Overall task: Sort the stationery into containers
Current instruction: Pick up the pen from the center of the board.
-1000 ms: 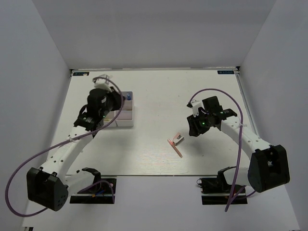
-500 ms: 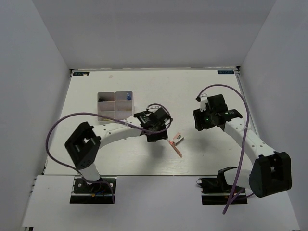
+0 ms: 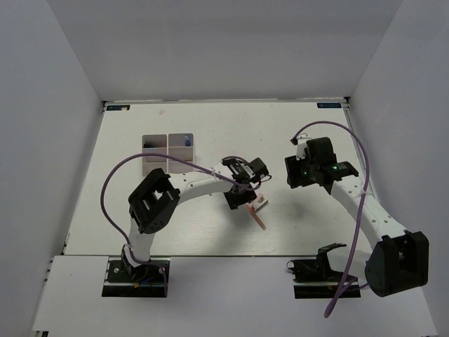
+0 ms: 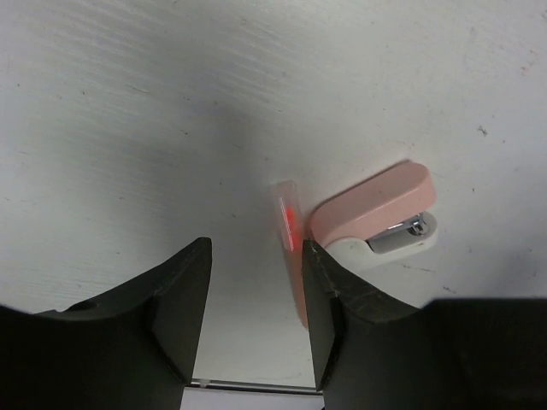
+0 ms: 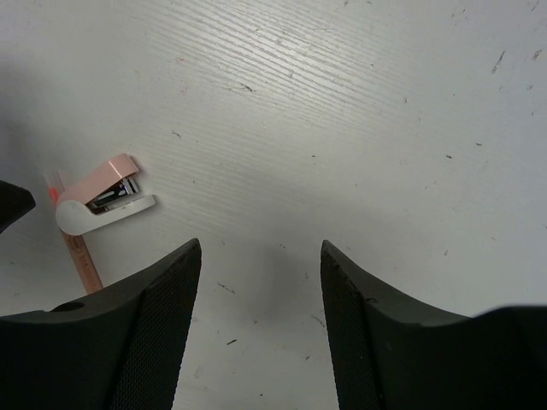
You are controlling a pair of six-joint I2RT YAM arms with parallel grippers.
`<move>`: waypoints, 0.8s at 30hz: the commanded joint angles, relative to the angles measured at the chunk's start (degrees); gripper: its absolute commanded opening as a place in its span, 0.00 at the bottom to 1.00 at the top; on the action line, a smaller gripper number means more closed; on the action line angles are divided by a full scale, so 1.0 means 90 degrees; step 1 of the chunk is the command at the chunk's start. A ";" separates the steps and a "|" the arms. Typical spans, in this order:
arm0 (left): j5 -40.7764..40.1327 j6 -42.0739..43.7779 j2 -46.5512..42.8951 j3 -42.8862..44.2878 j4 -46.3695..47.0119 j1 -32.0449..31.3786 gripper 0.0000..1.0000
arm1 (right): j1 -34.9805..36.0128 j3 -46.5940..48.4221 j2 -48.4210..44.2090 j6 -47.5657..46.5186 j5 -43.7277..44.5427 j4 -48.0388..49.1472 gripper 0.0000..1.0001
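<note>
At mid-frame overhead, the left gripper (image 4: 256,256) hovers, jaws parted, beside the pink stick (image 4: 291,224) by a stapler (image 4: 376,209); next, probably straddle and pinch it. Right gripper (image 5: 261,256) gapes, empty.

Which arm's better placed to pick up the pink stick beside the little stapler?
Left. The left gripper, open, is right over the pink stick, which lies just inside one jaw. The right gripper, also open, sits off to the side, the stick at the edge of its view.
</note>
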 commanded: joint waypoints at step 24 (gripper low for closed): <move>0.0003 -0.1092 0.1169 0.1289 -0.1189 -0.0050 0.52 | -0.0169 0.0072 -0.0435 0.0141 0.0047 0.0230 0.61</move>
